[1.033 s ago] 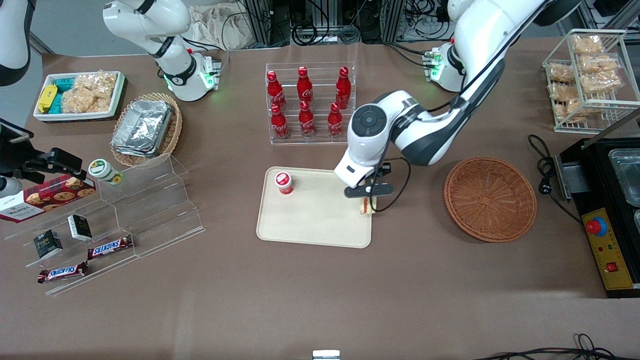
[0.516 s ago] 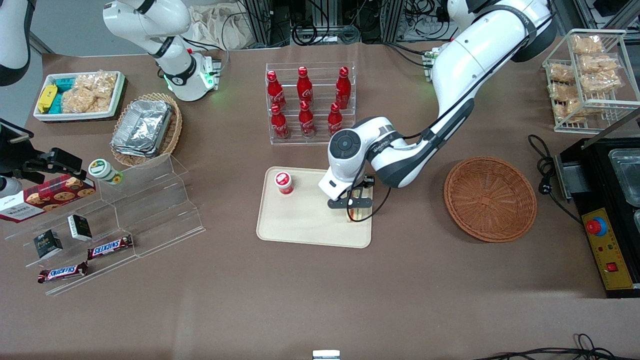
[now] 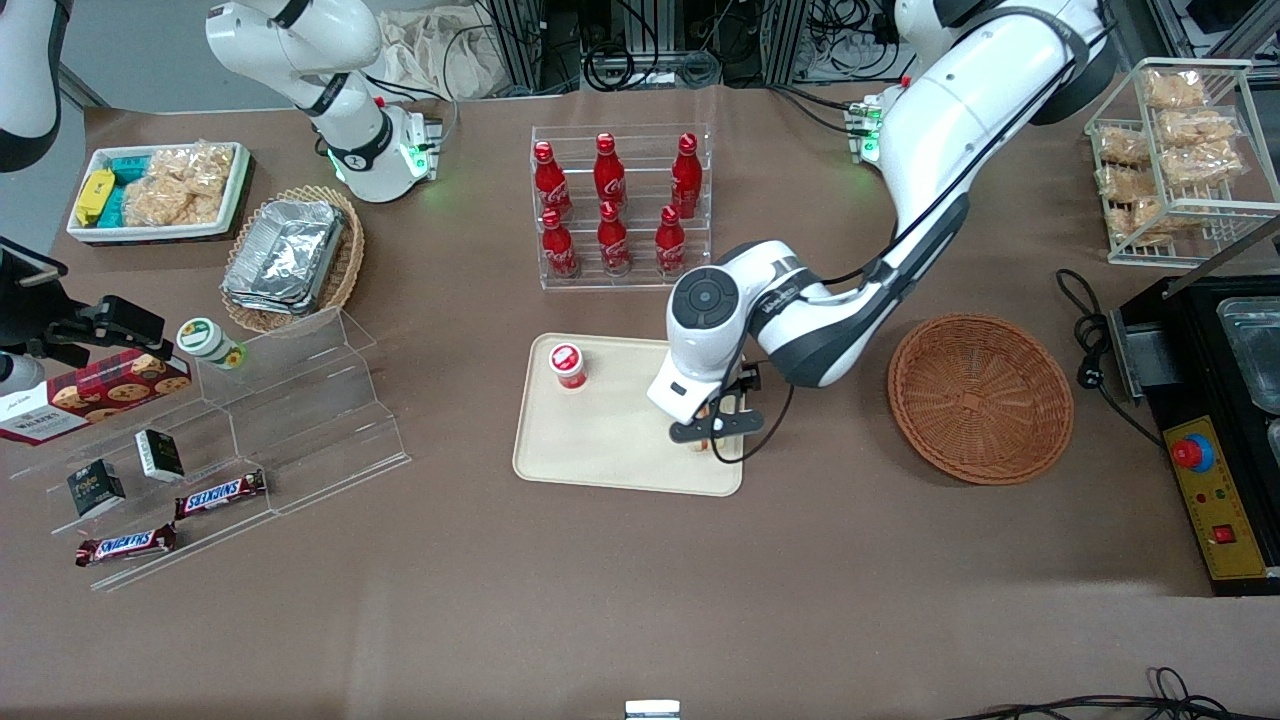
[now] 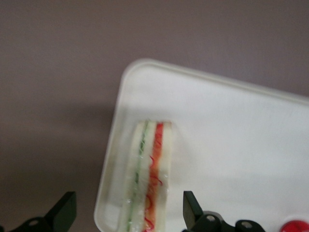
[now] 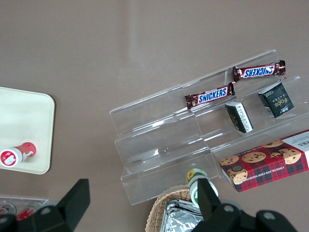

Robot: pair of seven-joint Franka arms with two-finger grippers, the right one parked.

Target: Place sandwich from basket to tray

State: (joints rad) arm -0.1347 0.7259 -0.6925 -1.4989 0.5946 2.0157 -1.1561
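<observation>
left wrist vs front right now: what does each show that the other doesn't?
Left wrist only: the sandwich's cut edge with its green and red layers, lying on the tray near a corner, and the open gripper with a finger standing clear on each side of it.

Front only: the empty reddish-brown basket, the rack of red bottles, and the left arm reaching over the tray; here the arm hides most of the sandwich.

Both: the tray, the gripper over its corner, the brown table, and the red-capped cup.
</observation>
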